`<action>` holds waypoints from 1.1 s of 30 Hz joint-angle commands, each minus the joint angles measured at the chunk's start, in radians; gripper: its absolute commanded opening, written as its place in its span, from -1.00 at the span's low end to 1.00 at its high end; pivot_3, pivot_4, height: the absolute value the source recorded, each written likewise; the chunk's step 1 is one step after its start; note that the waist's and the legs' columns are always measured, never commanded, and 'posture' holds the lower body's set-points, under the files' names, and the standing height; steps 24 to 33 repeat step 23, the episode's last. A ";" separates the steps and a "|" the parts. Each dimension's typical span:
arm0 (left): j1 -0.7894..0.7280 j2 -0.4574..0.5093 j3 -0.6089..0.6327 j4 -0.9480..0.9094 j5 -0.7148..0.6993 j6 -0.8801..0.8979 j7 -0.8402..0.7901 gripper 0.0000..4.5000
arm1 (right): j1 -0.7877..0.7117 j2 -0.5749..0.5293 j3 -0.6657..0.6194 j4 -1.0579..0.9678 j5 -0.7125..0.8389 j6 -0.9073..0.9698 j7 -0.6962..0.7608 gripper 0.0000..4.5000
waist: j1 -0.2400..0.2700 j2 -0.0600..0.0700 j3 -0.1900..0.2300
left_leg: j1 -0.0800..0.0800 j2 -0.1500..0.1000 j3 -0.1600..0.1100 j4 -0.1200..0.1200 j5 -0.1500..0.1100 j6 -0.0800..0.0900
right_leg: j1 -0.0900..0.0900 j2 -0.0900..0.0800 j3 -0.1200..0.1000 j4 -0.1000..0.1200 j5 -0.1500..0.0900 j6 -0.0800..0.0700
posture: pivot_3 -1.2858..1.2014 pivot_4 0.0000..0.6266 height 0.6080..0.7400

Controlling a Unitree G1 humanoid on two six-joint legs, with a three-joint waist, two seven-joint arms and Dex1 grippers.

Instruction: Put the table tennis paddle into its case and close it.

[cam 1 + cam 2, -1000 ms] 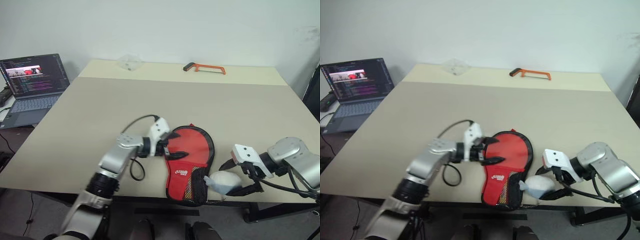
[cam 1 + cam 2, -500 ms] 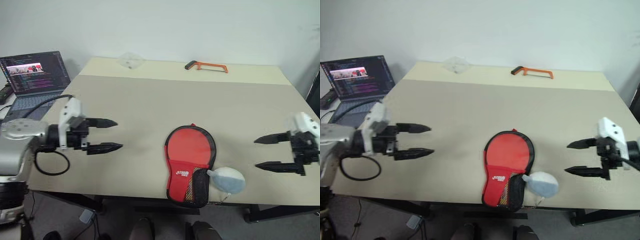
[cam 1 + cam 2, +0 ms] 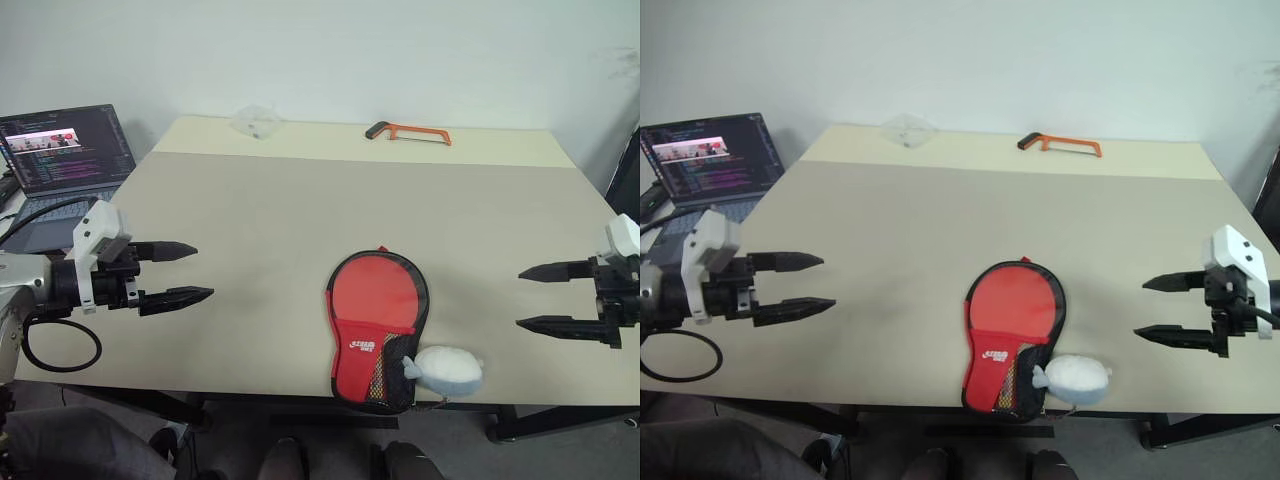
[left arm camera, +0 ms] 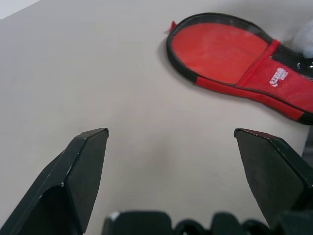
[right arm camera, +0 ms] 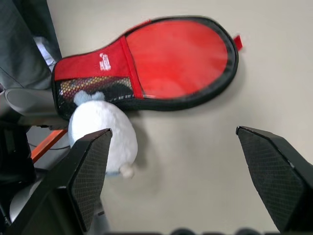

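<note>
Here my left gripper [image 3: 190,272] and right gripper [image 3: 535,297] hang spread wide, empty. The case [image 3: 377,325] lies near the table's front edge [image 3: 250,368], narrow end toward me; my right wrist view catches striped handle through mesh.

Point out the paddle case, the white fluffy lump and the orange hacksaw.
case [image 3: 378,300]: left eye view, middle of its red round face.
white fluffy lump [image 3: 448,369]: left eye view, its middle.
hacksaw [image 3: 420,134]: left eye view, orange frame.
</note>
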 commanded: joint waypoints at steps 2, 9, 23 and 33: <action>0.092 0.014 0.103 -0.073 -0.008 0.002 0.030 1.00 | -0.077 0.019 0.081 0.036 -0.011 -0.049 -0.012 0.99 | -0.005 0.000 0.000 | 0.000 0.000 0.000 0.000 0.000 0.000 | 0.000 0.000 0.000 0.000 0.001 0.000 | 0.03 -0.52 1.00; 0.110 -0.024 0.100 -0.090 -0.018 -0.015 0.081 1.00 | -0.200 0.023 0.200 0.165 -0.065 -0.110 0.010 0.99 | -0.003 0.000 0.000 | 0.000 0.000 0.000 0.000 0.000 0.000 | -0.005 0.000 0.000 0.002 0.000 -0.003 | 0.03 -0.52 1.00; -0.033 -0.011 -0.013 0.055 0.035 -0.101 0.089 1.00 | -0.373 0.071 0.314 0.243 -0.118 -0.145 0.036 0.99 | -0.013 0.000 0.001 | -0.002 0.001 0.001 0.004 0.000 0.000 | -0.008 0.003 0.001 0.015 0.000 0.000 | 0.03 -0.52 1.00; -0.033 -0.011 -0.013 0.055 0.035 -0.101 0.089 1.00 | -0.373 0.071 0.314 0.243 -0.118 -0.145 0.036 0.99 | -0.013 0.000 0.001 | -0.002 0.001 0.001 0.004 0.000 0.000 | -0.008 0.003 0.001 0.015 0.000 0.000 | 0.03 -0.52 1.00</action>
